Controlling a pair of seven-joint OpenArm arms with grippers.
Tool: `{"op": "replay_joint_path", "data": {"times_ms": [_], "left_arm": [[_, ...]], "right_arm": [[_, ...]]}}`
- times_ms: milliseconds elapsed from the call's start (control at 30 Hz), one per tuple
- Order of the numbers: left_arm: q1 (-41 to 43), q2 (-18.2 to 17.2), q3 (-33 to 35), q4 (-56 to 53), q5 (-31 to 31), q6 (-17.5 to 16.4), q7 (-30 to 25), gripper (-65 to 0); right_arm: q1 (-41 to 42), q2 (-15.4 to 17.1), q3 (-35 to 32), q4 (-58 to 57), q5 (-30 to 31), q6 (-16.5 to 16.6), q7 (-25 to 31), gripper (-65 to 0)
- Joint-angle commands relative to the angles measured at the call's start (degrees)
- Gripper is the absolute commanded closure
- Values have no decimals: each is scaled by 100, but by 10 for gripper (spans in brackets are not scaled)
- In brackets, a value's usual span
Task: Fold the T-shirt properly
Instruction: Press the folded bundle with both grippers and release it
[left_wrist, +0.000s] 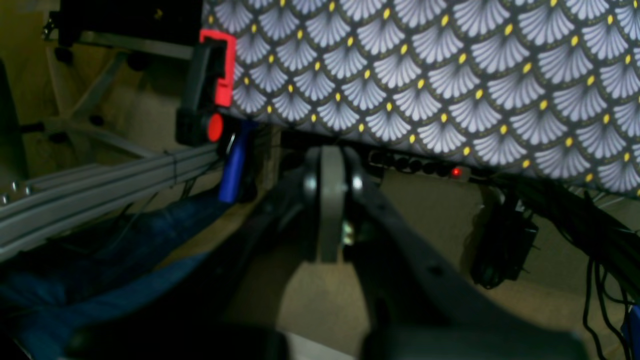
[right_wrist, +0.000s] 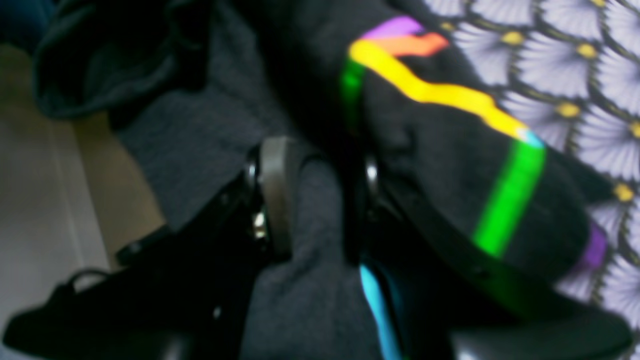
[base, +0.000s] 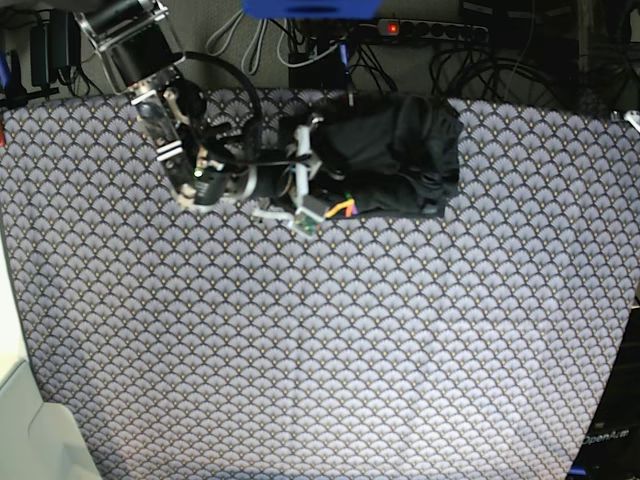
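T-shirt (base: 395, 150) bunched just ahead of my right tool (right_wrist: 312, 195), near the tabletop's (base: 320, 350) far edge | right tool pinching grey fabric | left tool (left_wrist: 330, 200) shut, empty | risk: thick bunch slips, or the pull drags it off that edge

A grey scallop-patterned tablecloth with small yellow dots (base: 330, 350) covers the whole desk. Along its far edge a black power strip with a lit red switch (base: 425, 30) lies among tangled black cables (base: 500, 70). In the left wrist view, a red-and-black clamp (left_wrist: 212, 90) grips the cloth's edge beside pale aluminium rails (left_wrist: 100, 185), over a beige floor (left_wrist: 425, 210).
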Motion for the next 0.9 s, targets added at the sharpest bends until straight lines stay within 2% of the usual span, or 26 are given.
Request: {"op": "replay_joint_path", "data": {"times_ms": [0, 100, 267, 433, 600, 733, 867], "left_arm": [[-3, -120, -44, 100, 13, -6, -68, -5], [-3, -120, -44, 100, -4, -6, -68, -5], [-3, -120, -44, 100, -13, -6, -68, -5], [-12, -120, -44, 100, -13, -6, -77, -5], [-12, -120, -44, 100, -22, -6, -68, -5], [32, -120, -44, 100, -22, -6, -77, -5], [41, -120, -53, 100, -4, -6, -77, -5]], "right_arm": [[101, 59, 156, -34, -154, -69, -71, -158], [84, 182, 429, -52, -145, -69, -62, -158], [101, 297, 446, -34, -145, -69, -80, -158], [-268, 279, 429, 924, -127, -69, -177, -158], [-303, -187, 420, 1302, -145, -69, -519, -158], [-294, -503, 411, 1284, -154, -69, -528, -158], [-163, -679, 402, 959, -154, -69, -502, -158]]}}
